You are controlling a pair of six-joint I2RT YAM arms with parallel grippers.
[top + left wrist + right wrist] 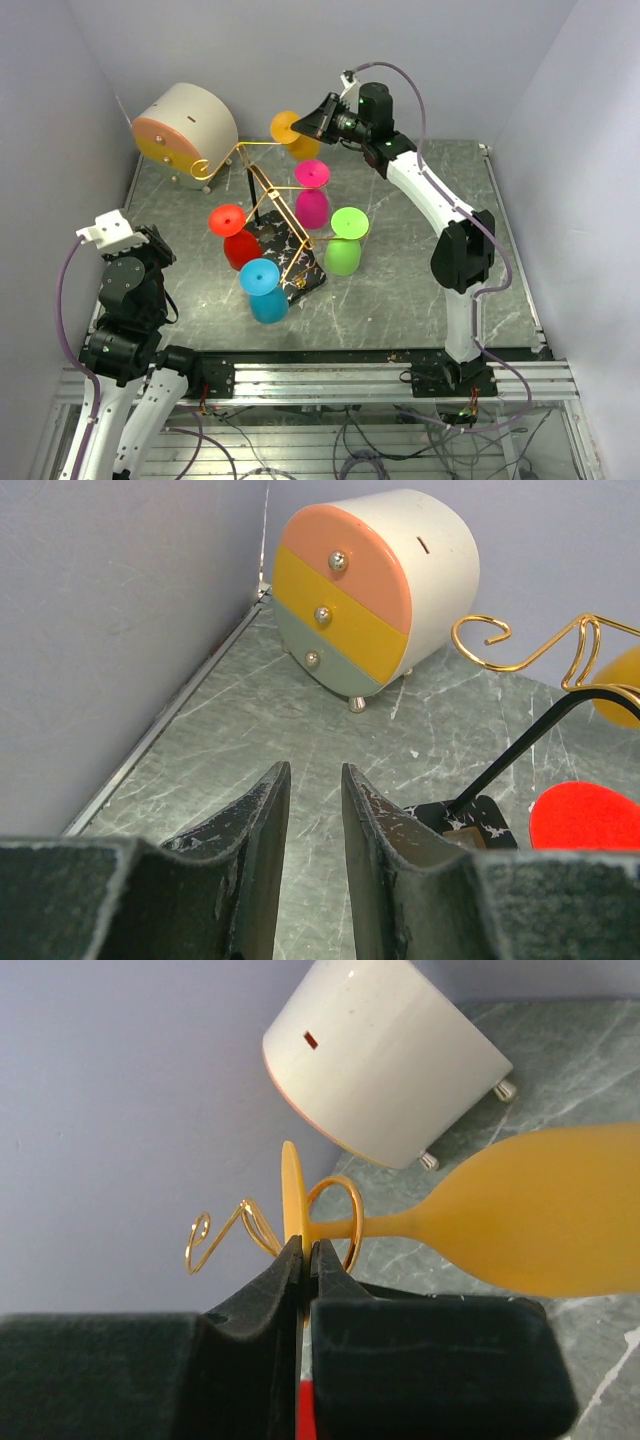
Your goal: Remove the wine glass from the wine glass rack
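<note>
The wine glass rack [262, 190] of gold wire stands mid-table on a black veined base [298, 262]. Several coloured glasses hang on it upside down: orange [287, 130], pink [312, 195], green [345, 240], red [235, 235], blue [264, 290]. My right gripper [312, 121] is shut on the flat foot of the orange wine glass [540, 1222], whose stem passes through a gold wire loop [335, 1210]. My left gripper [312, 776] is open and empty, high over the table at the near left, pointing at the rack's black post [520, 755].
A round beige drum with orange, yellow and green drawer fronts [185, 130] stands at the back left, close to the rack's scroll ends [480, 640]. Walls close the table on the left, back and right.
</note>
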